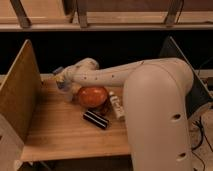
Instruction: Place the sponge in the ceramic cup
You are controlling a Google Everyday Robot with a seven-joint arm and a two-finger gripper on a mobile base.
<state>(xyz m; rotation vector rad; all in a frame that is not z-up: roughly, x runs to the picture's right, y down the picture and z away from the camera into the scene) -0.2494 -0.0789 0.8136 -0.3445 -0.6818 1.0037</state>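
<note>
My white arm reaches across the wooden table (60, 130) to its far left corner, where the gripper (61, 81) hangs well up beside the left wooden wall. A small blue-grey patch that looks like the sponge (58, 71) shows right at the gripper's far side; whether it is held I cannot tell. Below the gripper stands a pale whitish round shape, the ceramic cup (65, 93), partly covered by the wrist. The gripper is higher than the cup's top.
A wide orange bowl (92, 96) sits right of the cup. A black rectangular bar (95, 120) lies in front of the bowl, with a white bottle (116, 106) lying to its right. A wooden panel (20, 95) walls the left side.
</note>
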